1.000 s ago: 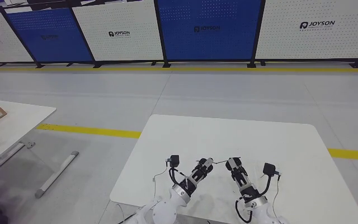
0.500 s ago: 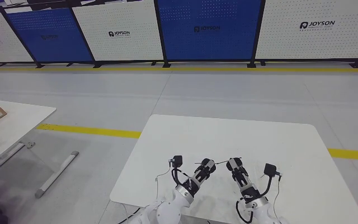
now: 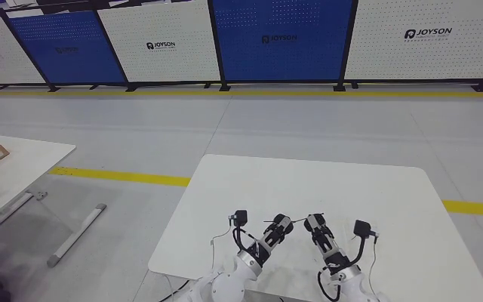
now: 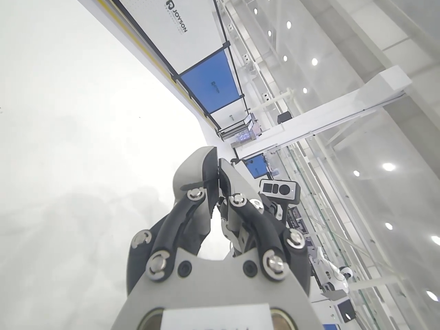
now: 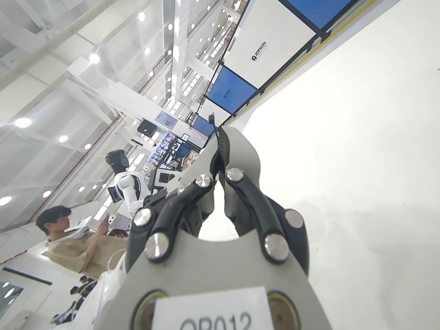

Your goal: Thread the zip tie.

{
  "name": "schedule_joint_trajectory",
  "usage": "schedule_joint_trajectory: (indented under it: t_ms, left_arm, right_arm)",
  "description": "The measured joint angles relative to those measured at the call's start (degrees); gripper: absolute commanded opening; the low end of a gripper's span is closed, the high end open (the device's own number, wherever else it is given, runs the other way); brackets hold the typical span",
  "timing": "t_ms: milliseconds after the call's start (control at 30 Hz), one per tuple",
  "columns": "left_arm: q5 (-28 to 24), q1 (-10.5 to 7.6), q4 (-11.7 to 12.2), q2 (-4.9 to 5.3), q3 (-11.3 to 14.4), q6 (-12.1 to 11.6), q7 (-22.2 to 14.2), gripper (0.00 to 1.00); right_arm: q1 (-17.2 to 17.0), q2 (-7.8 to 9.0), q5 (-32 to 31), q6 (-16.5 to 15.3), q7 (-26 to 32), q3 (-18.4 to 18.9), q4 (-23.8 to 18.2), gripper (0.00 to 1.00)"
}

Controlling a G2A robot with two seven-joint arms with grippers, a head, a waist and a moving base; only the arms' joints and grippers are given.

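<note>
Pinching one end of the zip tie [image 3: 297, 220], our left hand [image 3: 281, 221] has slid a little toward the right. The tie stretches between both hands, above the white surface [image 3: 324, 181]. Our right hand [image 3: 312, 220] stays pinched on its other end.

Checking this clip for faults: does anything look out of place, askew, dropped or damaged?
Nothing stands out. The zip tie is held over the white table between the left gripper and the right gripper, both shut on it. No spill or damage shows.
</note>
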Motion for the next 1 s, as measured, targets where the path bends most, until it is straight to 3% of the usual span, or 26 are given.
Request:
schedule_joint_trajectory:
  t_ms: [433,633,733,900,1000]
  left_arm:
    - [0.62,0.80,-0.42,-0.05,-0.64,-0.82,-1.33,0.00]
    - [1.40,0.92,-0.48,-0.10,-0.81,0.03,-1.67,0.20]
    - [1.64,0.98,-0.53,-0.13,-0.89,0.20,-1.74,0.24]
    - [1.96,1.07,-0.49,-0.19,-1.08,0.05,-1.66,0.15]
    - [2.10,1.17,-0.45,-0.18,-1.49,-0.07,-1.49,0.15]
  right_arm:
    - [0.54,-0.30,-1.61,2.01,1.59,-0.69,-0.34,0.00]
    - [0.18,-0.37,-2.08,1.93,0.73,-0.32,-0.52,0.00]
    - [0.01,-0.41,-2.68,2.65,0.46,-0.23,-0.66,0.00]
    - [-0.14,-0.50,-3.09,3.23,0.07,-0.09,-0.64,0.00]
    - [-0.27,-0.54,-3.18,3.37,-0.16,0.10,-0.54,0.00]
